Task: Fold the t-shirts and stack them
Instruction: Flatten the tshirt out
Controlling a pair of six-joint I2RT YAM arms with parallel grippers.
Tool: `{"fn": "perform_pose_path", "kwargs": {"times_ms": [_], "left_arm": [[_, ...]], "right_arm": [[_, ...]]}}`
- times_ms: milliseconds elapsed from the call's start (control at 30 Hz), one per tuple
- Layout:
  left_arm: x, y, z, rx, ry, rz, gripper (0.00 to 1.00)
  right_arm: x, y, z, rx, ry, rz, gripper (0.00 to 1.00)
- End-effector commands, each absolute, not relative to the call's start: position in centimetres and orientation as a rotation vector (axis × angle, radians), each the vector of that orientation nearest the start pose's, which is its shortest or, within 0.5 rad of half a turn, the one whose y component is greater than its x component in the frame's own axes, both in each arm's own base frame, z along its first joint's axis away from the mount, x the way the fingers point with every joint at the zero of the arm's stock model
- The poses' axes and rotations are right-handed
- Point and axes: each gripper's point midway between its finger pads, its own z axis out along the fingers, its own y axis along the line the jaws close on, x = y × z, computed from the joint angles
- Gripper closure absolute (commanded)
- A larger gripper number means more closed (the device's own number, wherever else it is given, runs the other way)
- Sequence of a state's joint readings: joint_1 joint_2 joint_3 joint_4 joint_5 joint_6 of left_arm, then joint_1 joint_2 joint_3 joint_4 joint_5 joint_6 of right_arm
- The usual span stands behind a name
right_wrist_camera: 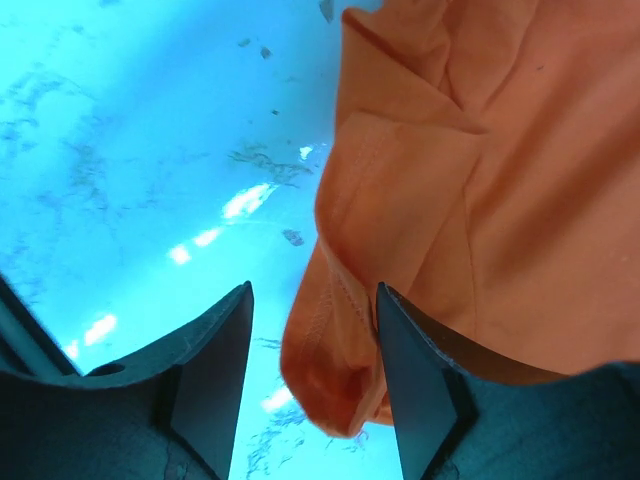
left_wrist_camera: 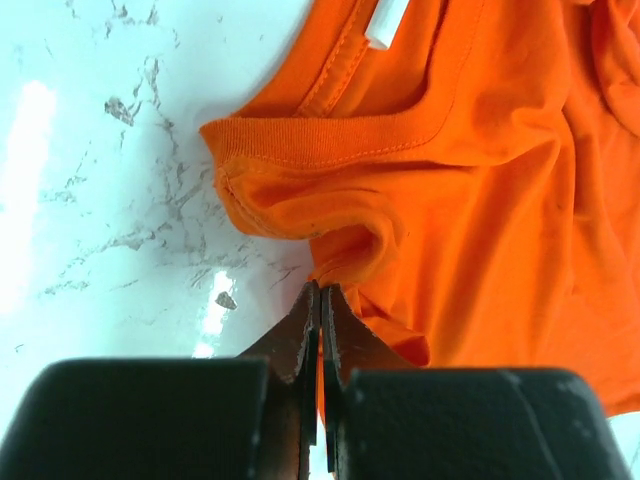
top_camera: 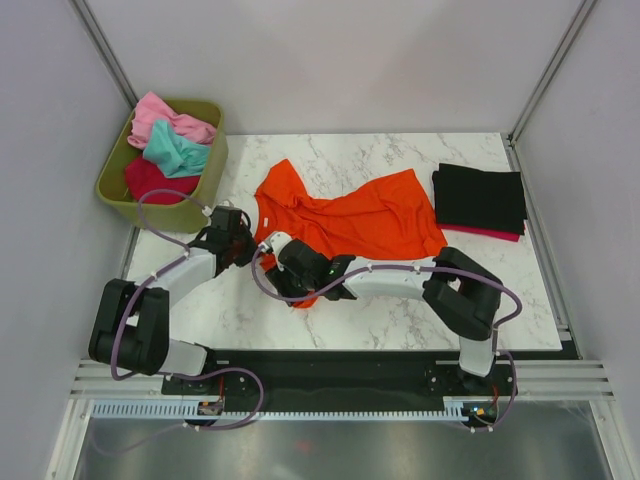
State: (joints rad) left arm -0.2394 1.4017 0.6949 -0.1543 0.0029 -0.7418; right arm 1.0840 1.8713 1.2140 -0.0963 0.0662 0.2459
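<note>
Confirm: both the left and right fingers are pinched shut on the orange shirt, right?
Only the left fingers are pinched shut on the orange shirt; the right wrist view shows the right fingers open, with cloth between them.

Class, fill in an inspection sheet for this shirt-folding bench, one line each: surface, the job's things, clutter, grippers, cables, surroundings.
Surface: white marbled table.
Job's things: orange t-shirt crumpled at the centre; black t-shirt folded on top of a crimson t-shirt at the right; pink t-shirt, teal t-shirt and dark red t-shirt heaped in the bin.
Clutter: olive-green bin at the far left corner; nothing else seen.
Grippers: left gripper shut on the orange t-shirt's edge; right gripper open, its fingers straddling a hem.
Cables: purple cables run along both arms, one looping by the bin.
Surroundings: plain pale walls, metal frame posts.
</note>
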Motion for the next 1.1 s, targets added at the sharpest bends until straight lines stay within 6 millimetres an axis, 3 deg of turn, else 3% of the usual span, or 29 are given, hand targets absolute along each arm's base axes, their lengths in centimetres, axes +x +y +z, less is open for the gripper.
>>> {"fn": "perform_pose_path", "kwargs": {"times_ms": [0,133,300,433,500,533,633,767,800,933,1067], "left_arm": [[32.6,-10.7,5.7,-0.654,2.375,-0.474,0.98],[32.6,-10.3,5.7,-0.673,2.371,-0.471,0.98],[32.5,-10.1,6.4,-0.662,2.355,-0.471,0.98],[32.4,-10.3,7.2,-0.63,2.334,-0.499,0.98],[32.3,-10.3,7.4,-0.621,2.329,-0.499,0.96],[32.3,-10.3,7.5,-0.62,2.328,-0.501,0.96],[32.1,-10.3,8.2,-0.602,2.315,-0.505,0.89],[31.6,-9.9,9.0,-0.601,2.296,-0.498,0.44],[31.4,-9.9,9.1,-0.601,2.292,-0.5,0.39],[31.1,-9.9,10.1,-0.58,2.264,-0.513,0.37],[30.9,-11.1,10.4,-0.531,2.259,-0.583,0.43]], "right_arm": [[24.8,41.9,5.7,-0.958,2.187,0.426,0.4],[24.9,41.4,4.9,-0.957,2.198,0.345,0.42],[25.3,40.7,5.7,-0.935,2.178,0.299,0.42],[25.2,40.7,5.7,-0.937,2.181,0.303,0.67],[25.0,40.7,6.0,-0.933,2.18,0.317,0.85],[24.9,40.7,6.2,-0.932,2.18,0.328,0.85],[24.6,40.9,7.3,-0.921,2.16,0.375,0.85],[24.6,40.4,7.9,-0.901,2.154,0.396,0.84],[24.7,40.4,7.9,-0.895,2.156,0.4,0.85],[24.9,40.4,7.6,-0.859,2.193,0.504,0.9],[25.2,40.2,7.7,-0.807,2.211,0.625,0.91]]}}
